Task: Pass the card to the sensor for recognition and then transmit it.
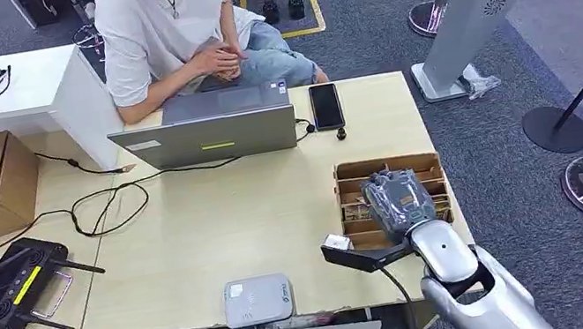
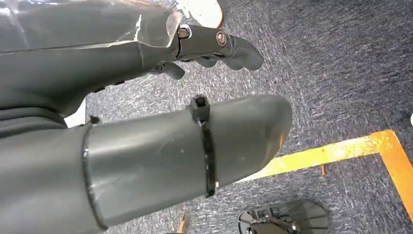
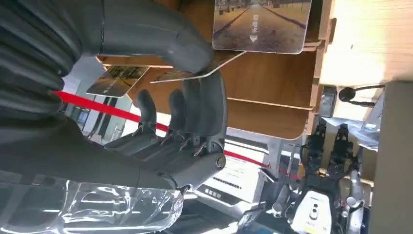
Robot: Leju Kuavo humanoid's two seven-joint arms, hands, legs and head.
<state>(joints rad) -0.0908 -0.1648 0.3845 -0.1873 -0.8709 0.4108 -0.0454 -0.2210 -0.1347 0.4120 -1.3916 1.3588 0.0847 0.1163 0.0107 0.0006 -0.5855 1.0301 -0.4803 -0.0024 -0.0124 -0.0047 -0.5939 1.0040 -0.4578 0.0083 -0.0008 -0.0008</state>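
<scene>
Blue-grey carpet surrounds a pale wooden table (image 1: 261,214) in the head view, where one person (image 1: 175,23) sits behind one grey laptop (image 1: 206,129) beside one black phone (image 1: 326,106). One white, rounded card sensor (image 1: 258,300) lies at the near edge. One slotted wooden card box (image 1: 356,198) sits under the silver right arm's ribbed grey right hand (image 1: 397,199).

From the left wrist, the left hand (image 2: 214,46) hangs over carpet crossed by one orange floor line (image 2: 341,151), its smooth dark fingers loosely curled, holding nothing.

From the right wrist, the right hand pinches one thin glossy card (image 3: 195,73) between thumb and fingers inside the box; two more printed cards (image 3: 260,24) stand in neighbouring slots.
</scene>
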